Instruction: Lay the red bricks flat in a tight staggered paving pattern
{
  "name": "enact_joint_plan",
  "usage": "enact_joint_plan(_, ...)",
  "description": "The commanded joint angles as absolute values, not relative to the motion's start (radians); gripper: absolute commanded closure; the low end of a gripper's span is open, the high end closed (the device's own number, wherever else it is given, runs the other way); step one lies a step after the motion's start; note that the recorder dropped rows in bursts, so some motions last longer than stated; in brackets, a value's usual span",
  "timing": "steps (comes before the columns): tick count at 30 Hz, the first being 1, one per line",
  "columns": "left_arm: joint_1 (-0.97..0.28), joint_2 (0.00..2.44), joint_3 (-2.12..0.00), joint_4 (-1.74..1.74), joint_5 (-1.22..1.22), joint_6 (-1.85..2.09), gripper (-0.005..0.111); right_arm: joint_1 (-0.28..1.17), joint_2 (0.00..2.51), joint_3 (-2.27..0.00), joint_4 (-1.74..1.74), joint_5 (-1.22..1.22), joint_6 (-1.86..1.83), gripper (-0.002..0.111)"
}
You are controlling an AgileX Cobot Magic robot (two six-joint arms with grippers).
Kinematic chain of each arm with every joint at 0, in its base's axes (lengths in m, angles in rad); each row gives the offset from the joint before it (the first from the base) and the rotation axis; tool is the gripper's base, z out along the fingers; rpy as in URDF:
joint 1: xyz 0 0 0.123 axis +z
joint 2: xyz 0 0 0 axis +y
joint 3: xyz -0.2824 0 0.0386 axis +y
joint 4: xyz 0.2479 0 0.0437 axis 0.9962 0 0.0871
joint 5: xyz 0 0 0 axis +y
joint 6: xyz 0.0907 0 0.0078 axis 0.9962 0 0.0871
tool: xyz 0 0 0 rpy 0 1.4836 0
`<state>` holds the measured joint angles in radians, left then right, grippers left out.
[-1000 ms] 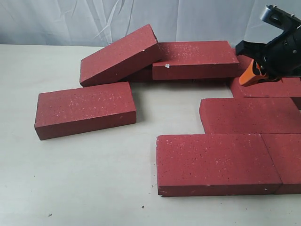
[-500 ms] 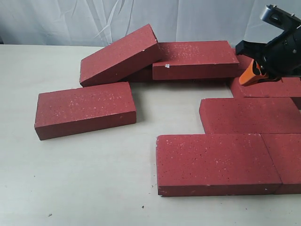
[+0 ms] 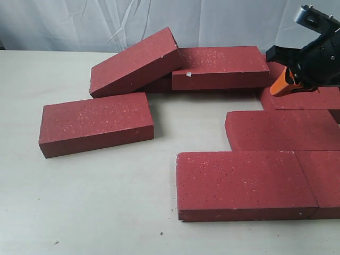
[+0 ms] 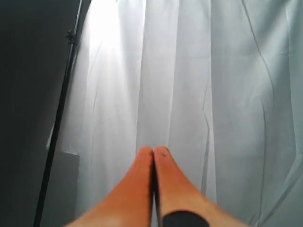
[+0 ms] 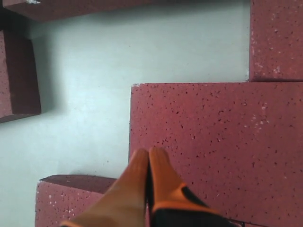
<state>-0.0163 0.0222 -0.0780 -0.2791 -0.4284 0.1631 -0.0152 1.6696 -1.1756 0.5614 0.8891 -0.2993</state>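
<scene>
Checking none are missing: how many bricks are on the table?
7 clear: left brick, tilted brick, back brick, brick by the right gripper, mid-right brick, two front bricks. More may hide under the tilted one.

Blk right arm [image 3: 321, 61] w/ orange tapered jaws.

A pale, matte worktop [image 3: 95, 202] with a few dark specks [image 3: 56, 243] near its front edge, backed by a creased white curtain [image 3: 79, 24] — a thin black pole [image 4: 59, 123] stands at the curtain's edge.
</scene>
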Motion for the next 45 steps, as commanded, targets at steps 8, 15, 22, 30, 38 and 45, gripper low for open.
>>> enact_joint_plan(8, -0.022, 0.503, -0.484, -0.34, 0.14, 0.426, 0.107, -0.021, 1.661, -1.17, 0.567, 0.877, -0.304, 0.109)
enact_joint_plan(15, -0.022, 0.815, -0.53, -0.287, 0.355, 0.422, 0.107, -0.021, 1.661, -1.17, 0.567, 0.86, -0.304, 0.109)
enact_joint_plan(22, -0.022, 0.855, -0.53, -0.274, 0.372, 0.422, 0.107, -0.021, 1.661, -1.17, 0.569, 0.847, -0.304, 0.109)
enact_joint_plan(30, -0.022, 0.855, -0.53, -0.148, 0.598, 0.147, 0.107, -0.021, 1.661, -1.17, 0.573, 0.834, -0.304, 0.109)
enact_joint_plan(38, -0.022, 0.855, -0.53, 0.329, 0.822, -0.207, 0.107, -0.021, 1.661, -1.17, 0.578, 0.849, -0.304, 0.109)
enact_joint_plan(45, -0.022, 0.895, -0.604, 0.349, 0.844, -0.285, 0.107, -0.021, 1.661, -1.17, 0.578, 0.884, -0.304, 0.109)
